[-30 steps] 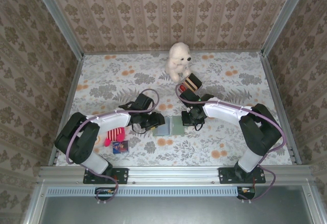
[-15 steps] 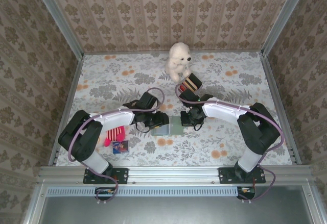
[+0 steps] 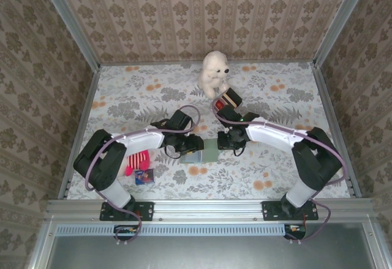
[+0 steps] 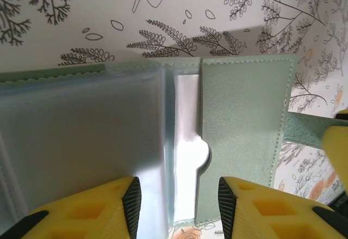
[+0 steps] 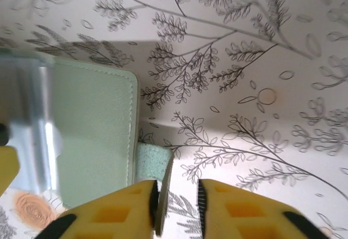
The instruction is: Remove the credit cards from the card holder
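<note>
1. Standing the left gripper (image 4: 179, 205) with jaws apart and clamping nothing: one yellow fingertip poised at the pale pocket leaves, the other at the green flap, straddling the slot between them.
2. Bracketing the side tab (image 5: 153, 163) with the right gripper (image 5: 176, 206), jaws parted a little. The tab's thin edge is lying close to one pad, with a gap showing at the other, so not pinching it.
3. Finding the card holder (image 3: 207, 152) lying opened flat on the flowered table (image 3: 122, 97), between the two grippers in the overhead view.
4. Spotting one of the credit cards (image 4: 187, 141), pale and shiny, sitting in the slot beside the green flap, its edge bared by the rounded thumb notch. Not making out any others under the cloudy leaves.
5. Judging the cards as light, thin, stiff and slick, so probably slipping out of a shallow pinch. Judging the holder as soft, floppy and light enough to be dragged along with a card.
6. Favouring the bared edge at the notch as the place to take hold, drawing the card out along the slot rather than lifting it. Pinning the flap or the tab with the other gripper looks necessary to stop the holder following.
</note>
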